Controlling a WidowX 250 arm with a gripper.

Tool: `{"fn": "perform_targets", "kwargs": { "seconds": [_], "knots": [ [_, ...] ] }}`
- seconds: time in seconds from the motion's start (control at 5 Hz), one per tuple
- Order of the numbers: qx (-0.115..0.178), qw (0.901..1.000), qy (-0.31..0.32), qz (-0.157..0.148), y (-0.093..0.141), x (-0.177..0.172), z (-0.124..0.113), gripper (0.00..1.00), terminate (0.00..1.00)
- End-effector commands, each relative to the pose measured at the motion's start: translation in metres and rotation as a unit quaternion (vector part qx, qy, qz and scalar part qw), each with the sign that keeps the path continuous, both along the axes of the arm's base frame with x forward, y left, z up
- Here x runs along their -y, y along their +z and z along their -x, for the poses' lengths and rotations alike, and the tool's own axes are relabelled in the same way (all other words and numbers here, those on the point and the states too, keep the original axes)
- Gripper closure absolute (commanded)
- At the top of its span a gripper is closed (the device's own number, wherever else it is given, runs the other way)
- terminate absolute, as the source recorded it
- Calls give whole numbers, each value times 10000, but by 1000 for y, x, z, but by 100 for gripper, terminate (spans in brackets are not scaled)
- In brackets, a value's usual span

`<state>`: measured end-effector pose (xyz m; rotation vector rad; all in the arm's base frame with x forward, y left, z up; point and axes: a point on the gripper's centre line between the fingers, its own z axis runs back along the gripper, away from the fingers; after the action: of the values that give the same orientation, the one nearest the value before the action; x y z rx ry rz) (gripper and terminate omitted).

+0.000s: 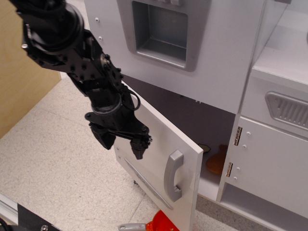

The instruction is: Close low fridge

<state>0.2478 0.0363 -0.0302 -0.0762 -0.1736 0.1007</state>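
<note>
While ajar, low fridge (159, 159) with orange item (216, 161) inside.

The light is bright and soft, and it seems to come from above. The low fridge (163, 159) door looks clean white with no glare. Behind the door the inside is dark and shady. The speckled floor (53, 159) left of the door is evenly lit. The black gripper (122, 143) in front of the door is sharp, but its dark parts hide small details. Corners look a little soft.
</note>
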Motion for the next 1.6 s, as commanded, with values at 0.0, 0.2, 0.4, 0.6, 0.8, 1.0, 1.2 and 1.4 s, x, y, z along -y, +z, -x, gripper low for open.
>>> {"fn": "perform_targets", "kwargs": {
  "seconds": [0.0, 0.2, 0.4, 0.6, 0.8, 1.0, 1.2, 1.4],
  "knots": [
    [13, 9995, 295, 105, -9, 17, -34, 0, 0],
    [51, 9990, 409, 152, -16, 27, -46, 0, 0],
    [120, 9990, 397, 170, -18, 37, -56, 0, 0],
    [181, 9984, 486, 222, -16, 36, -63, 0, 0],
    [267, 9981, 509, 238, -20, 35, -69, 0, 0],
    [294, 9975, 572, 279, -23, 35, -78, 0, 0],
    [371, 9969, 602, 338, -21, 35, -80, 0, 0],
    [377, 9971, 585, 317, -23, 37, -81, 0, 0]
  ]
}}
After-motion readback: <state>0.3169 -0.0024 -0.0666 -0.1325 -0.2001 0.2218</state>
